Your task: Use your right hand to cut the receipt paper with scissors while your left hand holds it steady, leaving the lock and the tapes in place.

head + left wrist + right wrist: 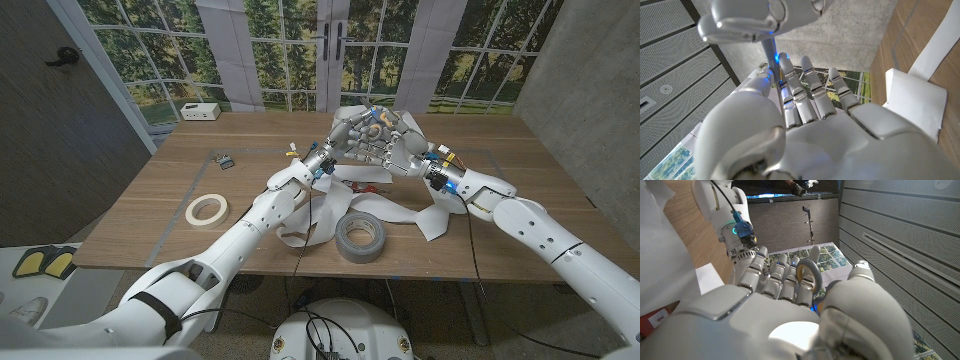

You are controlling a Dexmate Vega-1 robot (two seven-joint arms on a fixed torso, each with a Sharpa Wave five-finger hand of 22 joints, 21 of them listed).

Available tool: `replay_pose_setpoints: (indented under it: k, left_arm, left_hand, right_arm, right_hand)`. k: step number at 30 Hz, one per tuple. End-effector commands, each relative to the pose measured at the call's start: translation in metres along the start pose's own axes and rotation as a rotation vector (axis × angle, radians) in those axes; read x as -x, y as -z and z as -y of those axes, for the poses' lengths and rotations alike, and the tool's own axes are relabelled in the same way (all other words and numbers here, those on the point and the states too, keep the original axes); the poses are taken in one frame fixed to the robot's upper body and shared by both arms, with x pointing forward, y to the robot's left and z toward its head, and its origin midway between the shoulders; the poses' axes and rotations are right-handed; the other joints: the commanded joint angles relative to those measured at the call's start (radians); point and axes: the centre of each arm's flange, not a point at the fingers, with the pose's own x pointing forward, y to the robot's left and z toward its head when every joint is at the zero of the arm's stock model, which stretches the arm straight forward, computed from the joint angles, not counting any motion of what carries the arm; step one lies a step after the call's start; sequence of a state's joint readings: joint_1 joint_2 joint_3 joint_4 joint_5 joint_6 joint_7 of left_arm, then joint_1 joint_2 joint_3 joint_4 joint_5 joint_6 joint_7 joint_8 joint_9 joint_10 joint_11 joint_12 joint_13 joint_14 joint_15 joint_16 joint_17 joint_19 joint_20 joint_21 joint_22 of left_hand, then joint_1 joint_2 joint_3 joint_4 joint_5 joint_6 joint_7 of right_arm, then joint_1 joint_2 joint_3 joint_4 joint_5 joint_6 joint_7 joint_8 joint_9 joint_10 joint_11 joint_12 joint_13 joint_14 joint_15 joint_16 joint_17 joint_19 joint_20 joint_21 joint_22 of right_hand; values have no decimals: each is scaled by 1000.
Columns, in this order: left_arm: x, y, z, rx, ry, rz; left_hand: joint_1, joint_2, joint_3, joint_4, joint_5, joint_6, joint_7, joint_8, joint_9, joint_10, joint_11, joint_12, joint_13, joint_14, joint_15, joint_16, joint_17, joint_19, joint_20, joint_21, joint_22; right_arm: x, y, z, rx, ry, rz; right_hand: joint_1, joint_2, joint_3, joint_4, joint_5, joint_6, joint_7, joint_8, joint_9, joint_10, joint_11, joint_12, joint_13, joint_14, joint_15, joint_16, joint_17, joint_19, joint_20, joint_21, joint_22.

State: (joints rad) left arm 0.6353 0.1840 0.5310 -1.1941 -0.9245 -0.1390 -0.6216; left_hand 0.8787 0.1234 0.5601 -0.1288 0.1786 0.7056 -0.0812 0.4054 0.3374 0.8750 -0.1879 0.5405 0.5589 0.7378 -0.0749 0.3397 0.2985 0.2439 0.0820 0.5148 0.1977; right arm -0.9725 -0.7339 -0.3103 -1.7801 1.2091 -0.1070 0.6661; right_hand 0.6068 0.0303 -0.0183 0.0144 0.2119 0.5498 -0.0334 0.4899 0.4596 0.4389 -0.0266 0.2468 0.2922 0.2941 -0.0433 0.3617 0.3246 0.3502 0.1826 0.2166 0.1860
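No writing could be read on anything. The long, curling white receipt paper (395, 212) lay at the table's centre, its strips trailing toward six o'clock. Above it the smooth white left hand (345, 138) and right hand (405, 145) met; the right hand's fingers went through the grey looped handle of the scissors (807, 277). Whether the left hand gripped the paper could not be told. A grey duct tape roll (359, 237) sat at six o'clock, a cream masking tape ring (206, 209) at nine, a small dark lock (224, 160) at ten, on the wooden table (150, 220).

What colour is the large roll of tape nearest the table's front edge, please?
Grey; the large roll of tape shows best in the head view.
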Motion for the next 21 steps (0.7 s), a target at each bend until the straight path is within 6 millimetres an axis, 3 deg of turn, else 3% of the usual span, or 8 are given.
replay_pose_setpoints:
  k: [1,2,7,12,21]
  left_arm:
    - [-5,-3,0,-22,17,30]
    - [-5,-4,0,-22,19,31]
    - [-5,-4,0,-15,19,36]
    - [-4,-4,2,-2,21,43]
    - [-1,1,2,33,-6,47]
  left_hand:
    - [62,64,1,7,11,66,-83,3,1,-20,-16,-2,6,-11,-158,-9,1,-5,-1,4,3]
    - [63,64,2,8,11,65,-84,2,1,-21,-16,-2,7,-13,-159,-11,0,-6,0,3,3]
    - [56,63,1,17,14,62,-90,2,2,-27,-17,-6,11,-19,-154,-16,-2,-8,0,3,2]
    - [62,67,1,22,20,53,-96,3,9,-42,-18,-16,18,11,-164,-1,6,-2,-7,7,2]
    - [74,65,8,23,28,47,-107,7,17,-53,-19,-30,24,33,-163,6,9,0,-13,9,0]
  right_arm:
    - [0,1,-1,-39,8,38]
    - [1,2,-1,-50,9,40]
    - [2,4,-3,-43,14,47]
    - [1,5,-4,-49,3,64]
    - [4,4,-6,-27,1,90]
  right_hand:
    - [-52,9,-14,35,10,13,22,-17,-22,0,12,2,-3,-7,-17,-5,0,4,17,1,1]
    - [-87,11,-28,54,13,16,36,-30,-37,0,20,2,-5,-6,-13,-7,0,6,21,1,2]
    - [-149,8,-55,85,17,15,47,-56,-66,-5,37,0,-10,-17,2,-17,-1,4,30,-1,2]
    - [-188,0,-74,102,19,14,59,-74,-84,-13,49,-3,-13,-24,15,-24,-2,2,31,-3,2]
    - [-221,-26,-101,109,20,1,62,-99,-107,-30,50,-10,-16,-46,29,-38,-4,-8,32,-7,2]
